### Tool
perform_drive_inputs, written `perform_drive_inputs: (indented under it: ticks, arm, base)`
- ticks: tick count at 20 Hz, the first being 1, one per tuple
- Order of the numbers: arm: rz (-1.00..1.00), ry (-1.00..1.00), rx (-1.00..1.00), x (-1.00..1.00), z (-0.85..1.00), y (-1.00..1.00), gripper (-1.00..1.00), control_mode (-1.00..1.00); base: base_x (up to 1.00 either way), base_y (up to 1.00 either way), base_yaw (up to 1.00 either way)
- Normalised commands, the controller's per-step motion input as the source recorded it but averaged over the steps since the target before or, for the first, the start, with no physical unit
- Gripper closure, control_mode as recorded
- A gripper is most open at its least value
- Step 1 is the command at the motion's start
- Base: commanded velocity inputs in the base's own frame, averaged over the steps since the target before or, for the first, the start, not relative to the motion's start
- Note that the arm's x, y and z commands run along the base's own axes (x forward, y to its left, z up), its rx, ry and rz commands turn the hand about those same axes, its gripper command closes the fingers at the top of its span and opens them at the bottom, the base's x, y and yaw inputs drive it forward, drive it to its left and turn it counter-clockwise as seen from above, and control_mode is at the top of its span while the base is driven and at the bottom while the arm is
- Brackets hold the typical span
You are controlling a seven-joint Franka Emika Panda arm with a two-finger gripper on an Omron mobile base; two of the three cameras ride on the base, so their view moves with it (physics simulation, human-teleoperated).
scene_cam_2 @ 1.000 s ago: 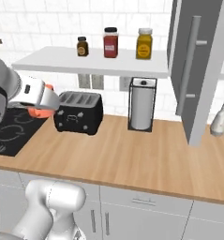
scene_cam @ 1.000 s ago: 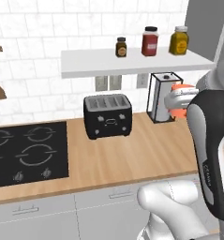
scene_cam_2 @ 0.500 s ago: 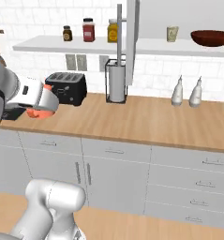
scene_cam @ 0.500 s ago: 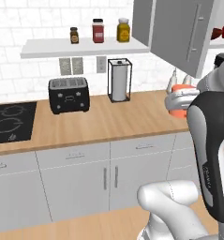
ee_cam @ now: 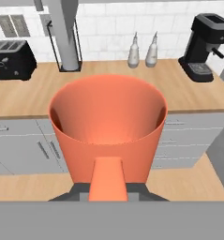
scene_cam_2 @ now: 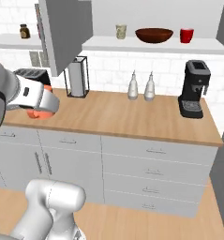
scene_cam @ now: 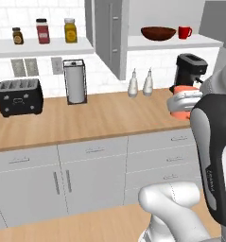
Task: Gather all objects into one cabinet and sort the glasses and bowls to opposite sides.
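White tiled wall, a long wooden counter (scene_cam_2: 132, 117) over grey drawers, and the open wall cabinet (scene_cam_2: 155, 44) above it make up the kitchen, and the cabinet's white shelf already carries part of the load. On that shelf the wide brown bowl (scene_cam_2: 153, 35) sits near the middle, the red mug (scene_cam_2: 186, 35) stands just beside it toward the right end, and the beige speckled cup (scene_cam_2: 121, 31) stands apart toward the left end; so, as I judge it, three pieces are gathered, but cups flank the bowl on both sides and the sorting is not yet done. The orange cup (ee_cam: 108, 133) is off the counter, clenched in the gripper (ee_cam: 108, 180), carried upright with its mouth open toward the hand camera, in front of the counter's edge and well below the shelf. It has yet to go up, and I see no pale grey bowl anywhere, so that piece is likely left too. Both base views show the shelf and its contents; the right one alone shows the speckled cup, which the cabinet's open door (scene_cam: 109, 35) covers from the left. The left base view shows the cup as an orange patch beside the white hand (scene_cam: 186, 101), in front of the coffee machine (scene_cam: 190, 71). The hand view gives the cup's empty inside and, beyond it, two white bottles (ee_cam: 142, 50) by the wall.
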Motion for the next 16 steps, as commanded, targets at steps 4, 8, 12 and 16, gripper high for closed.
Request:
perform_drive_inputs:
  ticks: [4,8,12,16]
  arm:
    - [0.0,0.0,0.0,0.0,0.0,0.0,1.0,1.0]
    - [0.0,0.0,0.0,0.0,0.0,0.0,1.0,1.0]
    - [0.0,0.0,0.0,0.0,0.0,0.0,1.0,1.0]
    - [0.0,0.0,0.0,0.0,0.0,0.0,1.0,1.0]
  base:
    - [0.12,-0.58,0.0]
    - [0.23,-0.45,0.0]
    - [0.42,-0.27,0.0]
    - [0.54,-0.21,0.0]
